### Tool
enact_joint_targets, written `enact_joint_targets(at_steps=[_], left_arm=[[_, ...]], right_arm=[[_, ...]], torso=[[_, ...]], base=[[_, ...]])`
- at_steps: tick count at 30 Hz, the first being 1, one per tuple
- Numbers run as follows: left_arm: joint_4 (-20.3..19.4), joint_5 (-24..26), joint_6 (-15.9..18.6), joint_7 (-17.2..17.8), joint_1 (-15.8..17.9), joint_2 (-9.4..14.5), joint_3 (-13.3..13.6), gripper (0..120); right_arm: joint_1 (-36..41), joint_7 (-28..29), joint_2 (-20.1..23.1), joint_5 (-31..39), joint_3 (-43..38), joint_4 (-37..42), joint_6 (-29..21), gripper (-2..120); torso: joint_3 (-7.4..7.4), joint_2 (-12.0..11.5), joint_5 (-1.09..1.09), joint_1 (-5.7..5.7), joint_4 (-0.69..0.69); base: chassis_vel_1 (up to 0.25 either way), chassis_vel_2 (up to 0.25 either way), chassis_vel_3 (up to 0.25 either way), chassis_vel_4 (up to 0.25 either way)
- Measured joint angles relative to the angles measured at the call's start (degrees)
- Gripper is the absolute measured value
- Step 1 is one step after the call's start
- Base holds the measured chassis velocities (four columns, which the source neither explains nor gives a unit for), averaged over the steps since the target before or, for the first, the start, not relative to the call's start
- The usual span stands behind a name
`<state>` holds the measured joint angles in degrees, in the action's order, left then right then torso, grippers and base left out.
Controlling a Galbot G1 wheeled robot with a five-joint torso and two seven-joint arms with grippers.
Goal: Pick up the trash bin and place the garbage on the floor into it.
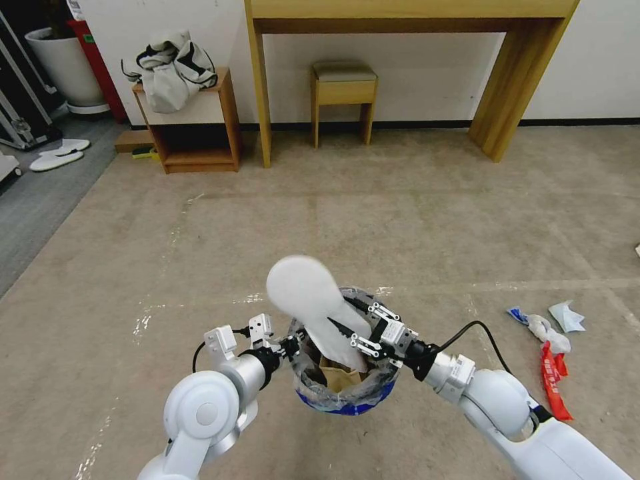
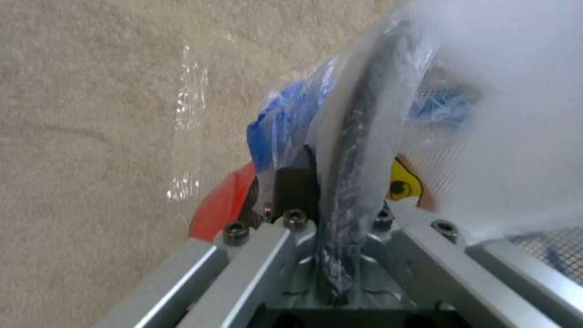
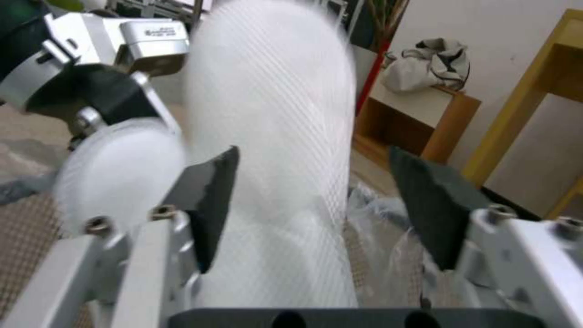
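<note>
A small round red trash bin (image 1: pixel 347 393) with a blue band and clear plastic liner hangs above the beige floor (image 1: pixel 400 220), its rim pinched tight by the left gripper (image 1: pixel 288 347). A flat white slipper (image 1: pixel 313 300) stands tilted in the bin over a crumpled brown paper bag (image 1: pixel 337 375). The right gripper (image 1: pixel 357 333) sits at the slipper with its jaws spread wide, gripping nothing. Red and white wrappers (image 1: pixel 552 363) lie to the right; two more white slippers (image 1: pixel 59 155) rest far left.
</note>
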<state>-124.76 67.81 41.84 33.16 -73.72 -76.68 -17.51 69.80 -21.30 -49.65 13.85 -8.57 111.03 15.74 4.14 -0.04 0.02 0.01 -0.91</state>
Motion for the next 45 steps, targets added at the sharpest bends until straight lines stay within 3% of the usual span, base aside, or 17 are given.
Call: enact_joint_targets(at_steps=[3, 8, 29, 37, 45], left_arm=[[0.0, 0.3, 0.0, 0.1, 0.0, 0.1, -0.2, 1], [0.0, 0.3, -0.1, 0.1, -0.2, 0.1, -0.3, 1], [0.5, 0.2, -0.3, 0.1, -0.3, 0.0, -0.7, 1], [0.9, -0.5, -0.3, -0.3, -0.6, 0.2, -1.0, 1], [-0.3, -2.2, -0.3, -0.9, -2.6, 0.3, -2.3, 1]], right_arm=[[-0.2, 0.0, -0.1, 0.0, 0.0, -0.1, 0.0, 84], [0.0, 0.0, 0.1, 0.0, -0.2, -0.2, 0.0, 99], [0.4, 0.1, 0.3, 0.6, -1.2, -0.1, 0.6, 100], [1.0, 2.0, 3.6, 5.0, -5.1, 5.6, -0.1, 100], [2.3, 3.6, 4.8, 7.3, -10.3, 5.5, 0.5, 100]], torso=[[0.0, 0.0, 0.0, 0.0, 0.0], [0.0, 0.0, 0.0, 0.0, 0.0], [0.0, 0.0, 0.0, 0.0, 0.0], [0.0, 0.0, 0.0, 0.0, 0.0], [0.0, 0.0, 0.0, 0.0, 0.02]], base=[[0.0, 0.0, 0.0, 0.0], [0.0, 0.0, 0.0, 0.0], [0.0, 0.0, 0.0, 0.0], [0.0, 0.0, 0.0, 0.0], [0.0, 0.0, 0.0, 0.0]])
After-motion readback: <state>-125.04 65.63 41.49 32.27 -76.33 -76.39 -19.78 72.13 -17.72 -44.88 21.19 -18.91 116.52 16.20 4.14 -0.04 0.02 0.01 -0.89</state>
